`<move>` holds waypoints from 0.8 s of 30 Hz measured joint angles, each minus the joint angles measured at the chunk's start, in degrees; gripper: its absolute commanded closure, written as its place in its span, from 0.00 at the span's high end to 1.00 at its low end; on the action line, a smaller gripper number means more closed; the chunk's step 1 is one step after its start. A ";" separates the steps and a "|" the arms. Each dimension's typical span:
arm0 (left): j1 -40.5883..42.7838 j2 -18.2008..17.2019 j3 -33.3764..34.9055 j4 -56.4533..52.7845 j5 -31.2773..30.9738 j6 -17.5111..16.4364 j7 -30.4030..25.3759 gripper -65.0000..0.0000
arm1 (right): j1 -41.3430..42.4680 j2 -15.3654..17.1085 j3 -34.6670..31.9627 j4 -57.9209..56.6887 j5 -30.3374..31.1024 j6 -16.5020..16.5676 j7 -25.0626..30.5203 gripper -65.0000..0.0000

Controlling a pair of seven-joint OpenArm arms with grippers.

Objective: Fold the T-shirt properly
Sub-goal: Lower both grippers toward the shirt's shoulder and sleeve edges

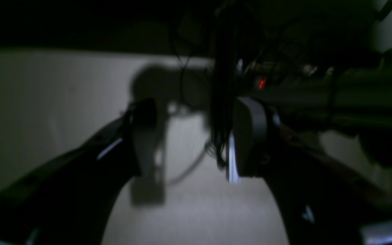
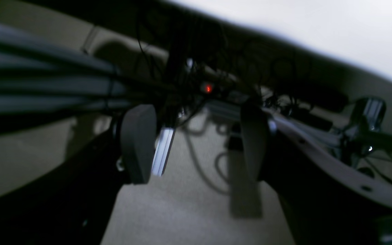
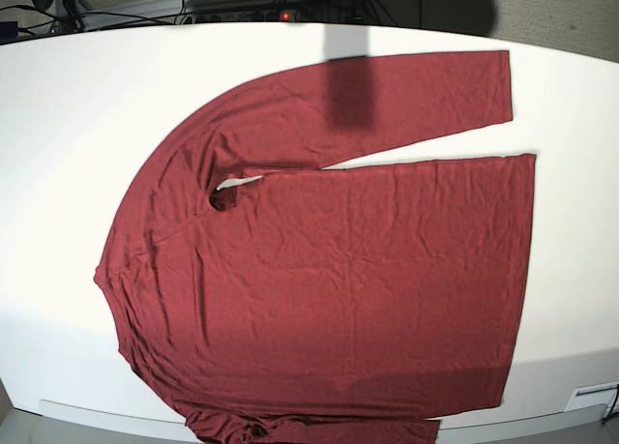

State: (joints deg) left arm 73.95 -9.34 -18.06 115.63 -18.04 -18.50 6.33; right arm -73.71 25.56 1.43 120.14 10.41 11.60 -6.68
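Base view, bottom edge first: T-shirt spread flat on white table, one sleeve bunched at lower centre of frame, spilling toward table's near rim. Body filled the middle, hem toward right of frame, neck and shoulders toward left. Other sleeve laid straight along upper part of frame, cuff at upper right, crossed by a dark shadow. Looked laid out flat to give clean fold lines; no fold made yet, by the look of it. No arms in this view.

Left wrist view: left gripper held clear of cloth, fingers spread apart, nothing between them, pale floor and dark cables beyond. Right wrist view: right gripper likewise, fingers wide apart and empty, cables and red indicator light farther back. Probably parked off the table, ready to reach in.
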 measured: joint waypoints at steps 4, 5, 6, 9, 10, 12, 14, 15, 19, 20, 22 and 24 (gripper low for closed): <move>-0.31 -0.02 0.00 5.86 0.20 0.11 0.44 0.54 | 0.04 -0.07 0.02 3.85 -1.75 0.22 -0.57 0.61; -0.28 -0.02 0.00 7.08 0.20 0.20 0.76 0.54 | 0.33 -0.20 0.02 4.72 -1.79 0.20 -1.20 0.61; -0.28 -0.02 0.00 8.22 0.22 0.11 0.92 0.54 | 1.03 -0.33 0.02 5.51 -1.77 0.24 -1.38 0.61; -0.28 -0.07 0.00 11.10 0.24 -0.13 1.01 0.54 | 3.69 -0.35 0.04 8.09 -1.79 0.22 -1.31 0.61; -0.31 -0.07 0.00 11.72 0.22 -0.02 0.94 0.54 | 4.81 -0.37 0.04 8.79 -1.79 0.24 -1.29 0.61; -0.33 -0.07 0.00 12.39 0.37 -0.07 0.96 0.54 | 7.32 -0.70 0.02 9.66 -1.70 0.17 -1.40 0.61; -2.03 0.02 0.00 12.46 0.33 -0.15 1.36 0.54 | 10.14 -0.68 0.02 9.84 -1.70 -0.42 -1.38 0.61; -3.56 0.07 0.00 12.46 0.37 -0.11 1.40 0.54 | 11.63 -0.63 0.02 9.84 -1.70 -0.76 -1.44 0.61; -8.31 0.07 0.00 12.52 0.35 -0.15 1.31 0.54 | 17.49 -0.68 0.02 9.84 -1.75 -1.01 -1.38 0.61; -9.44 0.07 0.00 12.48 0.39 -0.07 1.38 0.54 | 18.75 -0.66 -0.02 9.84 -3.06 -1.01 -1.40 0.61; -11.78 -0.02 0.00 12.48 0.37 -0.17 1.31 0.54 | 21.29 -0.76 -0.07 9.84 -7.80 -1.29 -1.42 0.61; -13.55 0.09 0.00 12.50 0.37 -0.15 1.33 0.54 | 23.28 -0.70 -0.07 9.84 -12.87 -1.64 -1.40 0.61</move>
State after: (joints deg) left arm 60.40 -9.26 -18.06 128.14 -17.67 -18.65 7.66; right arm -50.43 24.86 1.37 129.97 -2.46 9.96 -8.08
